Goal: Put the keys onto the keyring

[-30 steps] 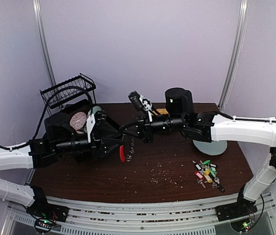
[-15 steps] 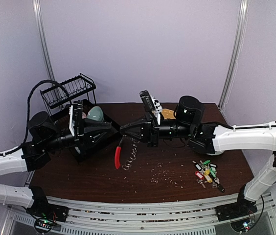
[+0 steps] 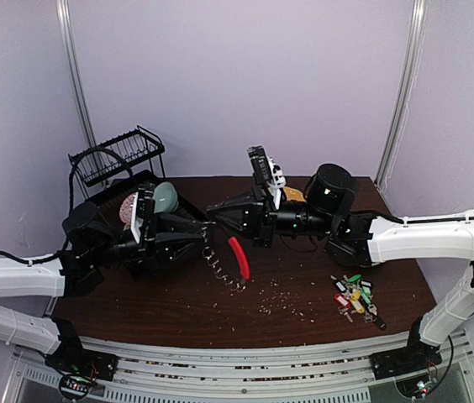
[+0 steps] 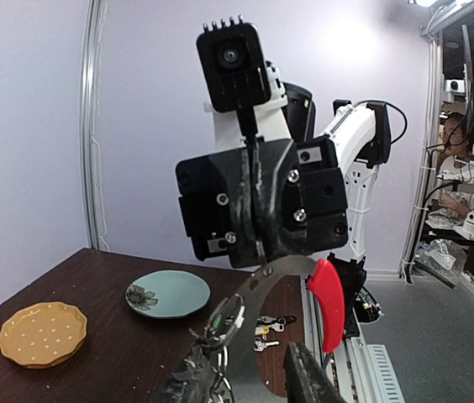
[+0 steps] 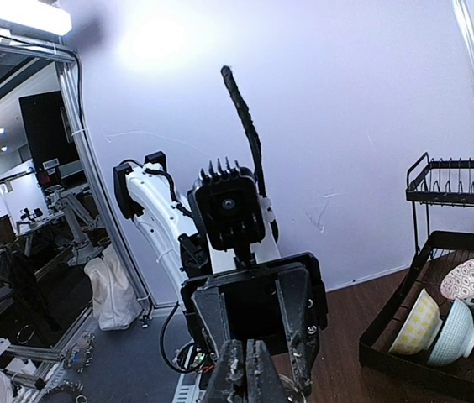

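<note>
— How is the right gripper (image 4: pixel 260 252) seen?
— It is closed tight. The metal band of the keyring (image 4: pixel 262 281) is pinched between its fingers, and the ring is held up in the air above the table (image 3: pixel 178 311).

— And the left gripper (image 4: pixel 250 382)?
— It is pointed at the right gripper, tip close to tip, with its fingers set partly apart. The band and a bunch of small silver loops (image 4: pixel 223 323) are hung down into the gap. Whether they are touched by either finger cannot be told.

— Where is the red part found?
— The red plastic arc (image 4: pixel 328 295) is hung at the side of the ring away from the loops.

— And the keys (image 3: pixel 355 294)?
— They are seen lying in a small heap, with tags in green, yellow and red, on the near right part of the table, below the right arm and well apart from the keyring.
</note>
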